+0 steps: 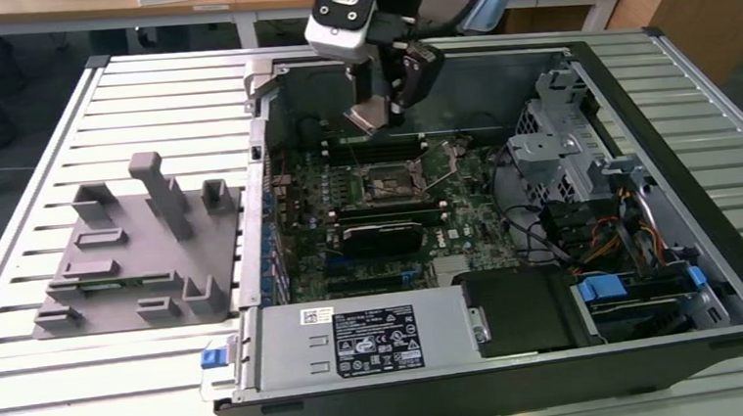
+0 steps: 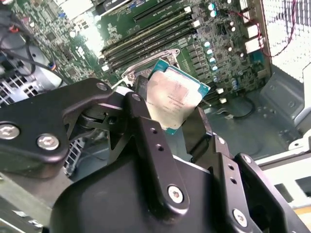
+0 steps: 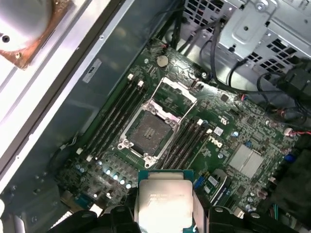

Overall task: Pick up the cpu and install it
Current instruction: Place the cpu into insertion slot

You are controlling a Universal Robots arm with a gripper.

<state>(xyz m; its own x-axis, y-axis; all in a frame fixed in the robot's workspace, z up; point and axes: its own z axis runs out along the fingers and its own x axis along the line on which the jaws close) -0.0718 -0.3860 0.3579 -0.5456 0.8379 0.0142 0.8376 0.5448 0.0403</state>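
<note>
Clamping the cpu point(image 3: 163, 204) between its jaws, the gripper point(image 1: 373, 120) is hovering upper centre in the exterior view, over the socket point(image 1: 393, 180); silvery square top, thin green rim.

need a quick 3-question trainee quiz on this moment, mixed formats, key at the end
1. Fill in: the gripper is shut on the ___.
2. True or false: the socket already has a chip seated in it.
3. In the exterior view, the grey tray lies: A) on the view's left of the computer case; B) on the view's right of it; C) inside it.

Key:
1. cpu
2. False: the socket is open and empty.
3. A
</note>
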